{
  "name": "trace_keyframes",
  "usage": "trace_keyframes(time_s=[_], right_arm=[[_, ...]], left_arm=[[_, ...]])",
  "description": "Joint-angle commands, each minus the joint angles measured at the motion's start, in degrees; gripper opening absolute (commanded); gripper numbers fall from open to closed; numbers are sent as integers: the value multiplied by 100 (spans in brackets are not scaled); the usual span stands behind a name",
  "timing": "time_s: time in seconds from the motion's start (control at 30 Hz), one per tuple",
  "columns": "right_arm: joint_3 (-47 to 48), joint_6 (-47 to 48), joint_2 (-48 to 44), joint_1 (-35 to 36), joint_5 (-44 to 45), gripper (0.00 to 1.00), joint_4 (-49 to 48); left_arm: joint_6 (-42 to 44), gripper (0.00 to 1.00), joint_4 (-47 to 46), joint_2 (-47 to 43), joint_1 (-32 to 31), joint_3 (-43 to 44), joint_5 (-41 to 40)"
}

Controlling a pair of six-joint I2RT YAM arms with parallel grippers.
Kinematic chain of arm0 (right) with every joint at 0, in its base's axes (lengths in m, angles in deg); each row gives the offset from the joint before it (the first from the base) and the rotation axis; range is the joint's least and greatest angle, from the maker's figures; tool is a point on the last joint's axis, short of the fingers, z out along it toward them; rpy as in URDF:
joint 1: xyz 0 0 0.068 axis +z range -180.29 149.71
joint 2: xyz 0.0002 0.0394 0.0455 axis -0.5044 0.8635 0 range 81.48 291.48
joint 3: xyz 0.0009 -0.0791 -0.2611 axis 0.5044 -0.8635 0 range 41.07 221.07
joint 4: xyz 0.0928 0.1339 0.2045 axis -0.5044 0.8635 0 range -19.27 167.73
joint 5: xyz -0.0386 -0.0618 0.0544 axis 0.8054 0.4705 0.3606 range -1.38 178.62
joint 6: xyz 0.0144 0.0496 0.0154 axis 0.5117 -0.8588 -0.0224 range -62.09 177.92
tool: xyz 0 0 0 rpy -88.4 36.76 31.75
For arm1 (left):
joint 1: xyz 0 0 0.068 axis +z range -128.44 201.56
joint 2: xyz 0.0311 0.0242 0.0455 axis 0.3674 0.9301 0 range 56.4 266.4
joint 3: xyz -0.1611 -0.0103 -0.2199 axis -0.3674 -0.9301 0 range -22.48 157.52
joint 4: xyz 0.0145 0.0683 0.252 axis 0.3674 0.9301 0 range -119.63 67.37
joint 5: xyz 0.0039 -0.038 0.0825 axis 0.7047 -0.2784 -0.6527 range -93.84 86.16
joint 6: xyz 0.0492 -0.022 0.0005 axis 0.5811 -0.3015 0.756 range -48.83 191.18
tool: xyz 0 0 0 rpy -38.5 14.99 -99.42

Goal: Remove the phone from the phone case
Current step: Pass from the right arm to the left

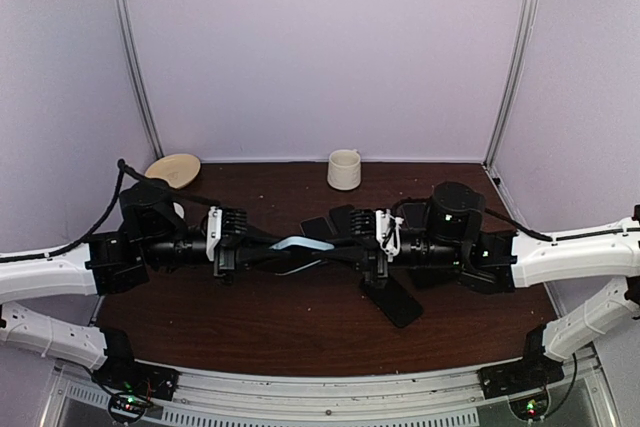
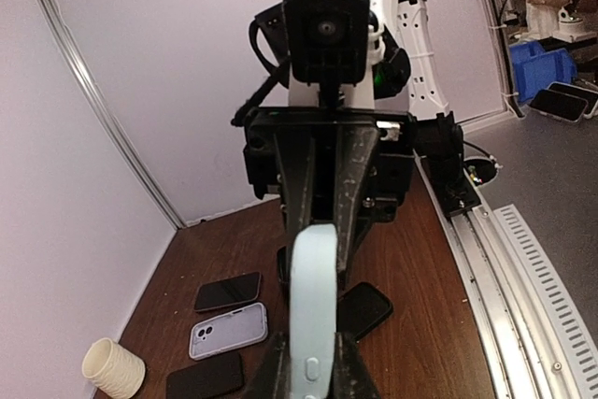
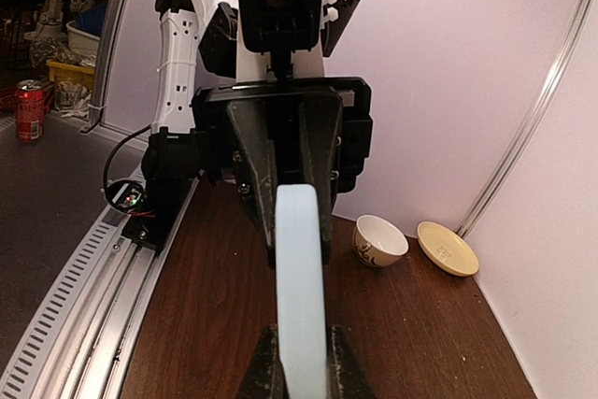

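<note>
My left gripper (image 2: 313, 376) and right gripper (image 3: 301, 371) are both clamped on the blue phone case (image 1: 302, 244), held edge-up above the middle of the table (image 1: 300, 337). Light and rubbery, I judge. Best pinched at the rim, with no stiff phone inside.

— Where's the phone case (image 1: 300, 245)?
— Above the middle of the bench (image 1: 300, 342), between the left jaws and the right jaws.
— And on the bench?
— A cup (image 1: 344, 169) by the far edge, a plate (image 1: 175, 168) in the far-left corner, and a phone (image 1: 395, 299) toward the near edge, right of the middle.
</note>
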Motion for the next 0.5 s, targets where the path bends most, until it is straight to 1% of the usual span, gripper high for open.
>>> trace_keyframes(time_s=[0.0,0.03,0.13,0.17,0.23,0.27,0.3,0.33,0.37,0.47], right_arm=[[232,-117,42,8,-175,0,-730],[240,-159,53,8,-193,0,-726],[249,-183,2,8,-133,0,-514],[262,-178,-36,9,-47,2,-359],[310,-110,-136,11,251,44,362],[354,-32,-187,12,407,60,631],[395,27,-238,15,581,70,1035],[444,67,-281,25,720,76,1512],[514,98,-314,33,844,79,1873],[924,317,-301,113,1051,80,3118]], left_arm=[[87,2,-170,79,34,161,-110],[112,0,-146,80,35,160,-116],[239,0,-33,69,35,162,-171],[286,0,27,56,33,166,-217],[364,0,238,40,29,203,-359],[419,0,358,40,32,221,-446],[486,0,482,60,30,254,-527],[536,0,588,72,32,287,-593],[559,0,665,101,35,305,-704],[604,0,855,204,35,368,-875]])
